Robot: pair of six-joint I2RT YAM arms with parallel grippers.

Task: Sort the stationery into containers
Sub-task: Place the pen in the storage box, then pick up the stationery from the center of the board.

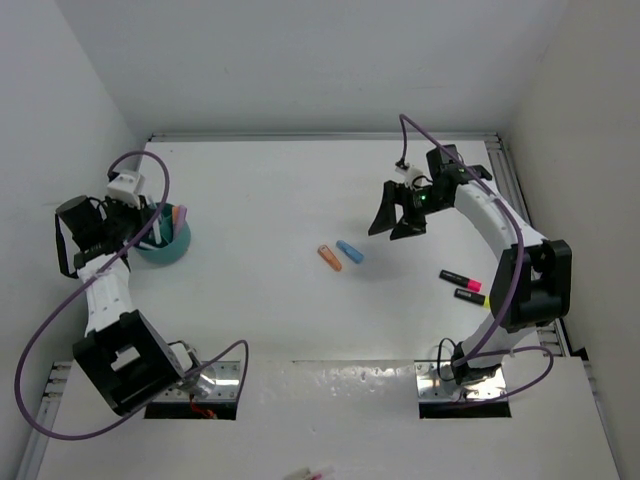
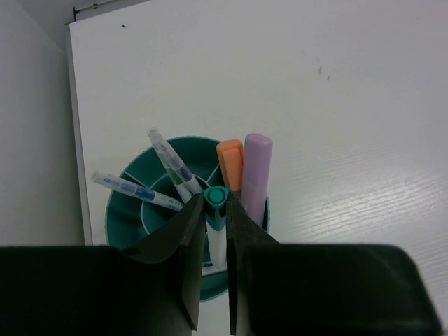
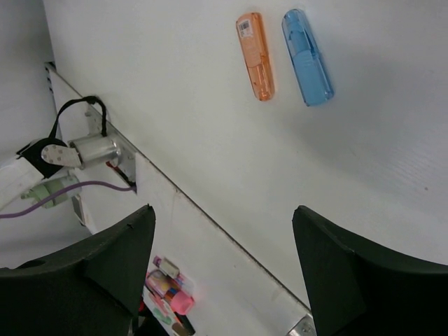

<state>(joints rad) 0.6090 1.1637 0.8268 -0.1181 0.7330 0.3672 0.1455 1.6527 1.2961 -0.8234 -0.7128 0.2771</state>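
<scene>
White walls box in a white table, and we see the teal cup at its 9 o'clock edge. Our left gripper hangs right over the cup, fingers narrow and pinched on a teal-capped pen that stands upright inside it. Around that pen in the cup are a peach highlighter and a lilac highlighter side by side at 1 o'clock, and two thin pens leaning out toward 10 and 11 o'clock. Our right gripper hovers at the table's 1 o'clock, fingers spread wide, gripping nothing. Near the centre lie an orange highlighter and a blue highlighter — close together, not touching. Two black markers lie at 4 o'clock — one pink-tipped, one yellow-tipped — beside the right arm.
</scene>
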